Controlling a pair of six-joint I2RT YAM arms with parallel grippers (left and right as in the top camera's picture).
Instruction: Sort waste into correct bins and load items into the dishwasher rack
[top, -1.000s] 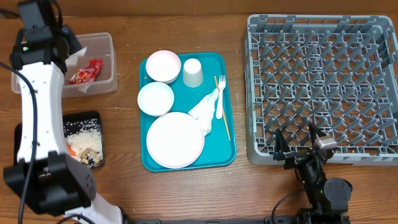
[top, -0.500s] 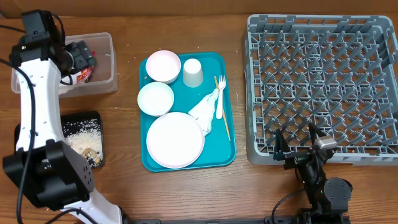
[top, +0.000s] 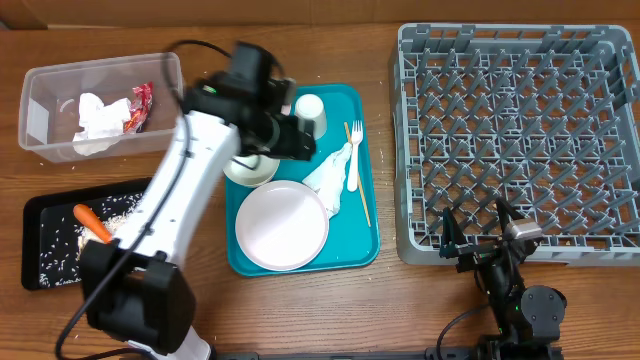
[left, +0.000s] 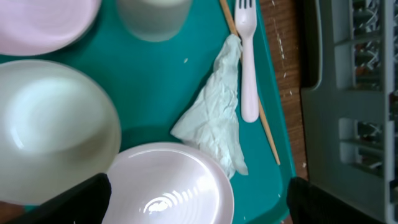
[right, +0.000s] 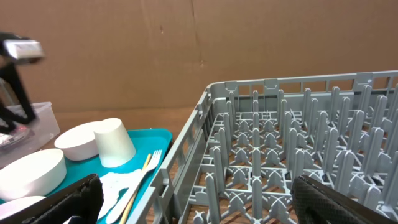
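Note:
My left gripper (top: 290, 140) hangs open and empty over the teal tray (top: 355, 240). In the left wrist view it (left: 196, 202) is above the round white plate (left: 168, 186), with a crumpled napkin (left: 214, 112), white fork (left: 247, 56) and wooden stick (left: 268, 134) just beyond. A cup (top: 310, 115) and a bowl (top: 245, 172) stand beside the arm. The clear tub (top: 40, 130) holds napkins (top: 95, 120) and the red wrapper (top: 138, 100). An orange carrot (top: 93, 222) and rice (top: 120, 215) lie in the black tray (top: 40, 275). My right gripper (top: 477, 232) rests open at the grey rack's (top: 520, 130) near edge.
The right wrist view looks along the rack (right: 298, 143) with the teal tray (right: 155, 137), cup (right: 115, 142) and two bowls (right: 78, 140) to its left. A cardboard wall stands behind the table. My left arm spans from the front left across to the tray.
My left arm swung right from over the clear tub to above the teal tray, and its jaws opened wide. The right arm has not moved.

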